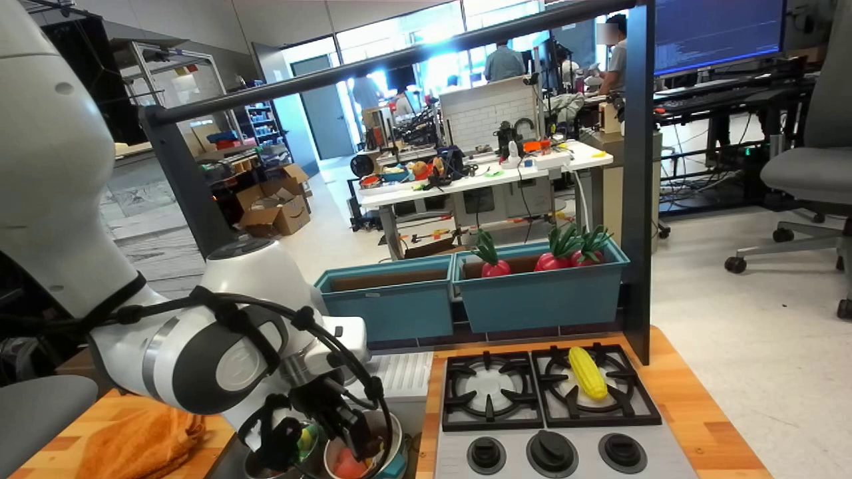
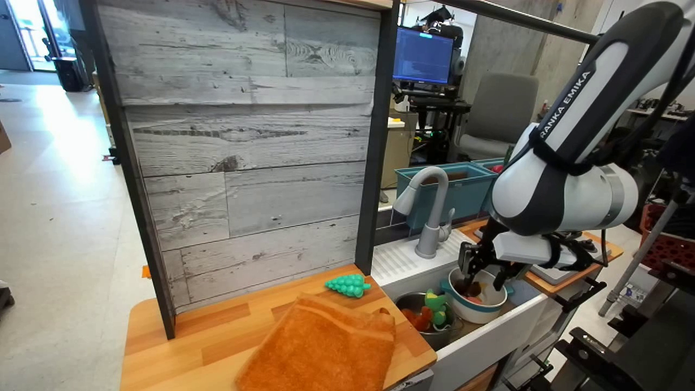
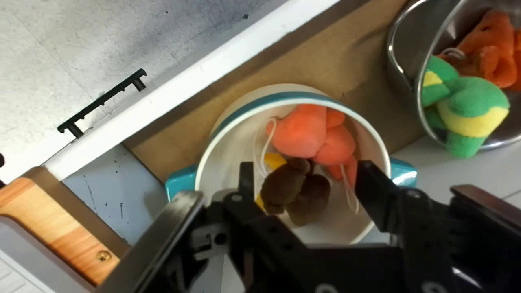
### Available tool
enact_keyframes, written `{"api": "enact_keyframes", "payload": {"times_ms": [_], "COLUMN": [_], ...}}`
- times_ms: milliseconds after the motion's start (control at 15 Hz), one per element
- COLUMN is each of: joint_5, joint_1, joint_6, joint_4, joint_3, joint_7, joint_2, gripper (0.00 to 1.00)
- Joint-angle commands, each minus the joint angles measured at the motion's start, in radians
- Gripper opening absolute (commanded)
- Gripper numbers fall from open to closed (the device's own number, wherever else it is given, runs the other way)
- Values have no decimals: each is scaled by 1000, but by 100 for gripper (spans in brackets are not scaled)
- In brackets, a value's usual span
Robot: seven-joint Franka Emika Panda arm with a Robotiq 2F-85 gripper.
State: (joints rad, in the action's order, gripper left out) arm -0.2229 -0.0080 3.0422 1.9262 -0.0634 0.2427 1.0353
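My gripper [image 3: 305, 175] points down over a white pot [image 3: 222, 132] with a teal band and teal handles, its fingers apart. In the wrist view a dark brown plush toy [image 3: 283, 187] with yellow bits lies in the pot between the fingers; a narrow gap shows on the left and a wider one on the right. Beside it in the pot is a coral plush toy [image 3: 301, 132] with a white loop. An exterior view shows the gripper [image 2: 484, 275] low at the mouth of the white pot [image 2: 475, 312]. How deep the fingertips reach is unclear.
Alongside, a metal pot [image 2: 434, 341] holds a green-yellow plush [image 3: 472, 110] and an orange one [image 3: 494, 49]. The sink's front wall [image 3: 195, 73] and faucet [image 2: 431, 217] flank the pots. Nearby are stove grates [image 1: 492, 392], a corn toy [image 1: 588, 374], planters [image 1: 393, 309] and an orange towel [image 2: 326, 347].
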Motion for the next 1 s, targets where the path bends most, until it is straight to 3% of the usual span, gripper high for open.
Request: {"api": "enact_keyframes", "payload": {"times_ms": [0,67,133,200,267,333,533,600,733,933], "joint_5": [2,1,0,0,0,1,6,7,9,9], "joint_1": [31,41,47,58,64,72,103,108,115,114], "joint_6": [-18,-31,-44,-55,-71,-85,-129,-138,-164,-175], "joint_4": [-54,-83,-111,-140,-168,-199,-278,-302,-342,-374], "joint_3": [-34,-46,-56,-70,-77,-86,-117,-123,-133,-136], "joint_7": [23,32,40,52,63,74,111,120,136,149], "joint_2": [37,58,78,99,119,142,203,221,251,274], "gripper": [61,37,36,47,73,73,94,50,53,30]}}
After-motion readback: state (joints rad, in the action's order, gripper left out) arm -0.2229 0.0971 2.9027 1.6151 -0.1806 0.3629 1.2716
